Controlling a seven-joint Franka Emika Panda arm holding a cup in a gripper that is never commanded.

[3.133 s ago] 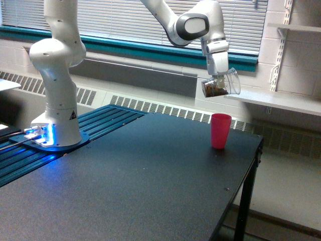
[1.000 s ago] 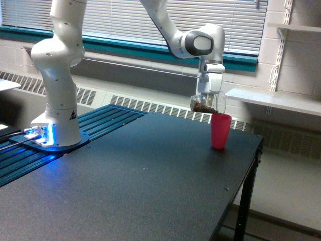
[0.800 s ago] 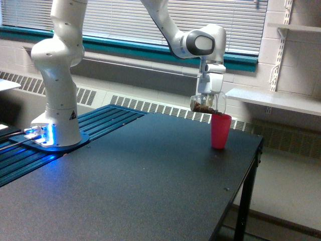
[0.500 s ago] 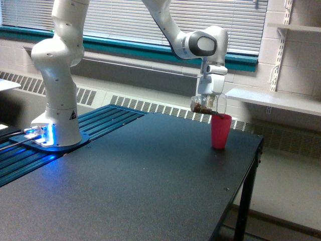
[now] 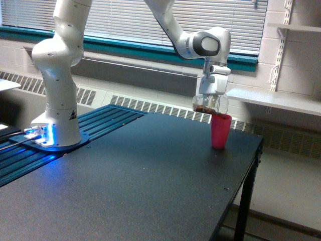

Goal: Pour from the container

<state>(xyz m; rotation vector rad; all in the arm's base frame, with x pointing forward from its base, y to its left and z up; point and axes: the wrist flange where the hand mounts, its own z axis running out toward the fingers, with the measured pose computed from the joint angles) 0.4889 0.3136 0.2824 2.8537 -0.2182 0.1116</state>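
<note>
Container (image 5: 210,104), tilted just above the pink cup (image 5: 220,130), is clenched by the jaws; brown contents could be spilled onto the desk (image 5: 150,175) if misaligned.

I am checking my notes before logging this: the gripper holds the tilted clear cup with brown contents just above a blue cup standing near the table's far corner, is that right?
Not quite: the cup on the table is pink, not blue, as the exterior view shows. The rest stands: the gripper holds the clear cup, tilted with brown contents, just above it near the table's far corner.
</note>
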